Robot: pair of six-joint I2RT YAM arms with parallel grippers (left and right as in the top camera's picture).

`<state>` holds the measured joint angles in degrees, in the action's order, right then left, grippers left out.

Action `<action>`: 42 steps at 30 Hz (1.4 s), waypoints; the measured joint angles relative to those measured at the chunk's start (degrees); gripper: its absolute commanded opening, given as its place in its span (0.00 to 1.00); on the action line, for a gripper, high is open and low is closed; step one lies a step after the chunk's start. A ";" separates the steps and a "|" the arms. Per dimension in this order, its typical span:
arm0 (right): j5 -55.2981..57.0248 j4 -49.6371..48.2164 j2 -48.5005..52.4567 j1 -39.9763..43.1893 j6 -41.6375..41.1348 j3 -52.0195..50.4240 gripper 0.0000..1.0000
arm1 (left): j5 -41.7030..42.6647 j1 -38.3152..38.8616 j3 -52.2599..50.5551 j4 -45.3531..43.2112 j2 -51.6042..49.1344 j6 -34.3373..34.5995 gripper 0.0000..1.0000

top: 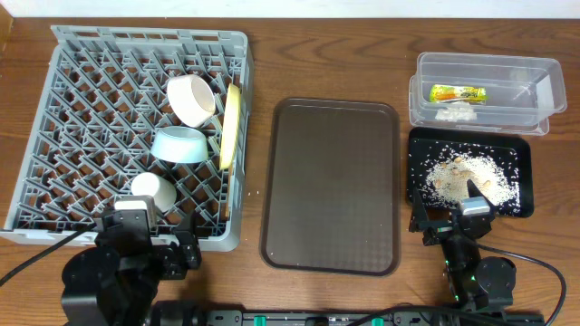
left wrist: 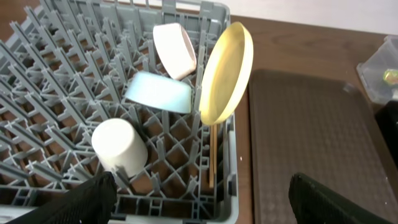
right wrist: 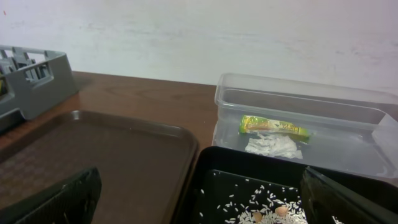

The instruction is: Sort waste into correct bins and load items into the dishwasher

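Both empty, my left pincer [left wrist: 202, 186] and right pincer [right wrist: 200, 180] gape; in the dish rack [left wrist: 62, 93] the yellow plate [left wrist: 227, 71] stands on edge, chopsticks [left wrist: 212, 155] beneath pointing at me.

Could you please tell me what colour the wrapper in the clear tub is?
The wrapper is yellow-green, clearest in the right wrist view.

Only the dark fingertips of the left pincer [left wrist: 205, 199] show, cut by the bottom edge; just ahead, the chopsticks [left wrist: 212, 155] are mostly hidden beneath the yellow plate [left wrist: 227, 71], reading as one thin stick, and the dish rack [left wrist: 56, 81] runs off the left and top edges. Ahead of the right pincer [right wrist: 205, 199], the black tray [right wrist: 208, 177] and its rice crumbs [right wrist: 255, 208] are cut by the bottom edge, and the print on the wrapper [right wrist: 273, 127] beyond is too small to read.
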<state>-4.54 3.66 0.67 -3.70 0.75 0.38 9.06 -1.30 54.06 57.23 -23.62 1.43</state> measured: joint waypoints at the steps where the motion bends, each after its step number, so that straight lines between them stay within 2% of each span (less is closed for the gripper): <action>1: 0.02 0.00 0.00 0.00 0.00 0.00 0.99 | -0.02 0.00 0.00 0.61 0.00 -0.02 0.90; 6: -0.02 -0.02 0.00 0.00 0.00 0.00 0.99 | -0.02 0.13 -3.13 -0.13 2.60 -0.04 0.90; 9: -0.09 -0.04 0.00 0.00 0.02 0.00 0.99 | 0.00 0.57 -9.53 -4.70 6.43 -0.17 0.89; 13: -0.20 -0.04 0.00 0.00 0.13 0.00 0.99 | 0.00 0.66 -20.22 -13.51 11.91 -0.20 0.90; 19: -0.24 -0.02 0.00 0.00 0.15 0.00 0.99 | 0.00 0.68 -36.65 -32.59 20.63 0.11 0.89; 29: -0.26 -0.02 0.00 0.00 0.15 0.00 0.99 | -1.70 0.72 -50.86 -57.13 23.04 0.24 0.90; 31: -0.26 -0.02 0.00 0.00 0.15 0.00 0.99 | -2.47 0.72 -52.50 -59.28 23.04 0.24 0.89; 42: -0.39 -0.04 0.00 0.00 0.17 0.00 0.99 | -5.09 0.76 -53.31 -56.13 23.04 0.22 0.90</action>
<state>-4.93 3.62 0.67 -3.70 0.93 0.38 3.97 -0.54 0.75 1.10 -0.58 1.65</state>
